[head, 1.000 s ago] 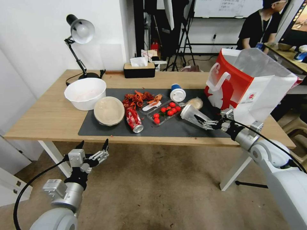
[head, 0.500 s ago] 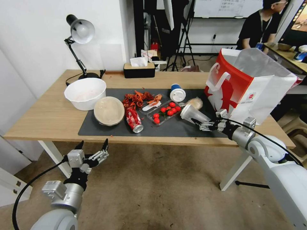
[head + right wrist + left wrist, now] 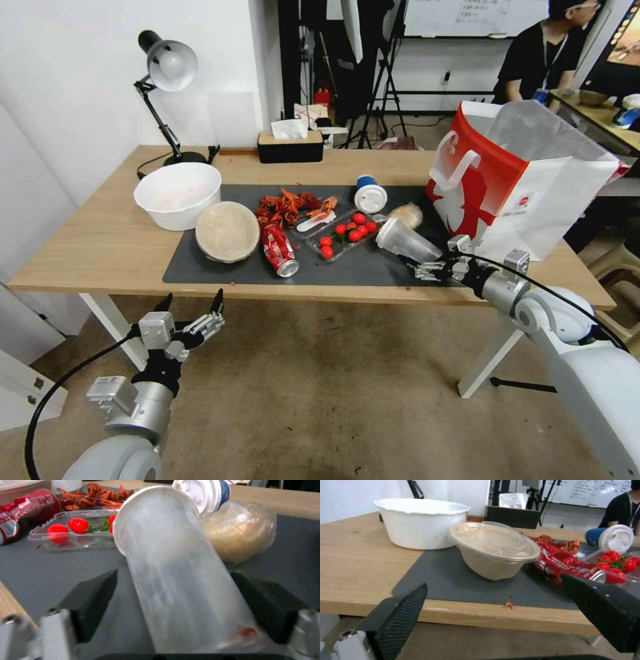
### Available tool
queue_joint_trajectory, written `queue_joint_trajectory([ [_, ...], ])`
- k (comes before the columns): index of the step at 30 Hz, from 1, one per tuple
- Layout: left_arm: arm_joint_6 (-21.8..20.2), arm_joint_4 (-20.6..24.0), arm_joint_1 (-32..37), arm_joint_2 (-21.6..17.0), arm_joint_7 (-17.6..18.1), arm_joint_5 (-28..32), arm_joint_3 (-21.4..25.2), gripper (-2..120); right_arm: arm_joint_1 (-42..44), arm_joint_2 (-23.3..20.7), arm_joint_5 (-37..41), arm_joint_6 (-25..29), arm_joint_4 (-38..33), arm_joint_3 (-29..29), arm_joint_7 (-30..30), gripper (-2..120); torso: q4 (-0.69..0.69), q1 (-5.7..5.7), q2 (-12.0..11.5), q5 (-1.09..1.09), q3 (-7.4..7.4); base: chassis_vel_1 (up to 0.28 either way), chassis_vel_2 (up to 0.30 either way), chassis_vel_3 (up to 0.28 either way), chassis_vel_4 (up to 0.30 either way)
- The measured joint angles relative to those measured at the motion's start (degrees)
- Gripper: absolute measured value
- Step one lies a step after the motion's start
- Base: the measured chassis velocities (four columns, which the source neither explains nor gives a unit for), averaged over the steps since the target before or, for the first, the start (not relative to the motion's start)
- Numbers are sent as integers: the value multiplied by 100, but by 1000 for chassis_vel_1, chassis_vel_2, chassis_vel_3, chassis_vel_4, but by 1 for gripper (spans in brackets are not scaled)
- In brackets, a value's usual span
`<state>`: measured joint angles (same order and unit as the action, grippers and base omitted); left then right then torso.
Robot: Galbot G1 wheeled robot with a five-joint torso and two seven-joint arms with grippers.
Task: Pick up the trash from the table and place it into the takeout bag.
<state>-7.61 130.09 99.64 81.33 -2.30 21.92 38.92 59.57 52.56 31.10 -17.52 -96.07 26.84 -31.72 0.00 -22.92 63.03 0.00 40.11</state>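
Observation:
A clear plastic cup (image 3: 407,243) lies on its side on the dark mat (image 3: 220,270) of the table (image 3: 100,247). My right gripper (image 3: 418,265) is open at the cup's base. In the right wrist view the cup (image 3: 180,580) lies between the spread fingers (image 3: 90,600) of that gripper (image 3: 174,572). Behind the cup are the beige lump (image 3: 407,215) and the blue-white lidded cup (image 3: 370,195). The red soda can (image 3: 278,248) and beige bowl (image 3: 227,231) lie further left. The takeout bag (image 3: 493,180) stands open at the table's right end. My left gripper (image 3: 193,298) is held open in front of the table's front edge.
A large white bowl (image 3: 178,193) sits left of the mat. A clear tray of cherry tomatoes (image 3: 343,237) and red crayfish shells (image 3: 287,203) lie mid-mat. A desk lamp (image 3: 167,67) and tissue box (image 3: 290,147) stand at the back.
My right arm has sunk lower and its gripper has slid along the lying cup toward its rim. The cup has barely shifted. The left arm has stayed put.

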Motion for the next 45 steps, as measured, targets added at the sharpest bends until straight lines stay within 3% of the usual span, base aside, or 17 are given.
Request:
queue_joint_trajectory([
  [9, 44, 24, 17, -4, 4, 8, 4, 100, 100, 7, 21, 11, -52, 80, 1, 50, 0, 0, 0, 1, 0, 0, 0, 0, 0],
  [17, 47, 74, 39, -4, 11, 13, 23, 100, 216, -20, 97, 63, -191, 223, -9, 34, 0, 0, 0, 0, 0, 0, 0, 0, 0],
  [26, 56, 108, 50, 7, 19, 15, 32, 100, 403, -153, 257, 73, -789, 484, 119, 19, 0, 0, 0, 1, 0, 0, 0, 0, 0],
  [27, 63, 111, 50, 14, 21, 15, 32, 100, 416, -193, 327, 64, -918, 541, 171, 13, 0, 0, 0, 0, 0, 0, 0, 0, 0],
  [31, 64, 111, 50, 16, 21, 14, 32, 100, 417, -206, 349, 61, -955, 556, 190, 13, 0, 0, 0, 0, 0, 0, 0, 0, 0],
  [33, 87, 111, 52, 26, 21, 14, 31, 100, 417, -274, 465, 20, -1140, 620, 305, 3, 0, 0, 0, -1, 0, 0, 0, 0, 0],
  [38, 144, 111, 58, 40, 20, 14, 30, 100, 378, -379, 667, -53, -1396, 708, 519, 3, 0, 0, 0, 0, 0, 0, 0, 0, 0],
  [45, 196, 135, 95, 41, 15, 31, 80, 100, -122, -760, 1683, -638, -2092, 960, 1704, 3, 0, 0, 0, 0, 0, 0, 0, 0, 0],
])
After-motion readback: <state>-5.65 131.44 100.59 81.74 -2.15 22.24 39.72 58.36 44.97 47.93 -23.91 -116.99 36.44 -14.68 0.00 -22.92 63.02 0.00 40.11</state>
